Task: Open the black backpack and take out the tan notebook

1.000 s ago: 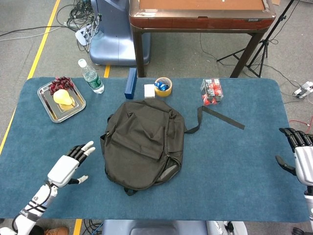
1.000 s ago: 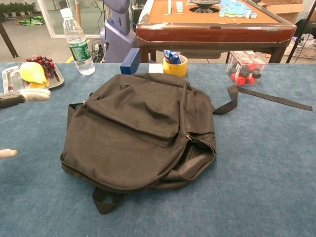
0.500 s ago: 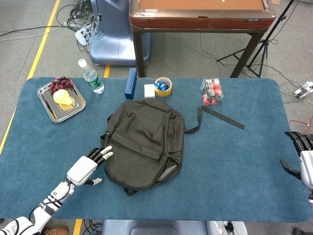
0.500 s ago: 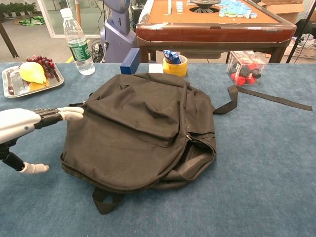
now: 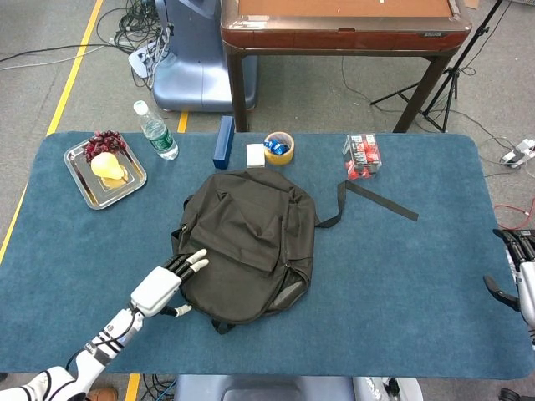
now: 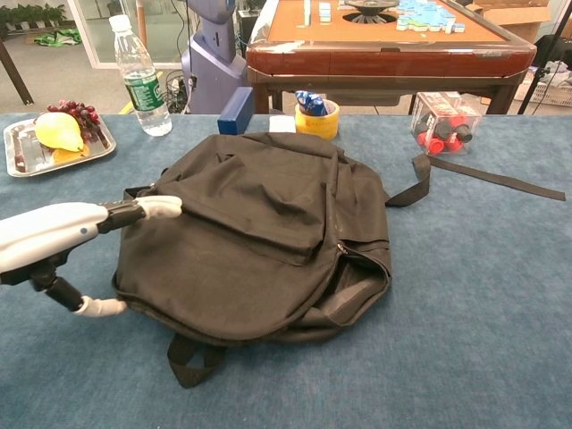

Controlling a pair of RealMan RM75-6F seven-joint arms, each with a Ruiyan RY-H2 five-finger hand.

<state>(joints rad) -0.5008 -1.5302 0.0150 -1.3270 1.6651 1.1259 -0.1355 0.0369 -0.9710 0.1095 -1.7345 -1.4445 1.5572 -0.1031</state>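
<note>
So at this point the black backpack (image 5: pixel 247 242) lay flat about mid-table, a bit toward the near edge, flap side up, one strap (image 5: pixel 376 200) trailing off toward the far right corner. The left hand (image 5: pixel 163 284) was at the bag's left edge with its fingers (image 5: pixel 194 261) stretched out flat over the fabric and the thumb tucked low against the side, holding nothing. Looked like it was touching, but not gripping. The right hand (image 5: pixel 522 267) sat way out at the right edge of the table, fingers apart and empty, well clear of everything.

The tan notebook wasn't visible anywhere, so presumably inside the bag. In the chest view the zipper (image 6: pixel 357 268) on the near right side gaped a little already.

My read: this was the very start of the opening step, just reaching to grasp the bag's front flap. Next it'd need the left hand to grip the flap's left edge and lift it open.
</note>
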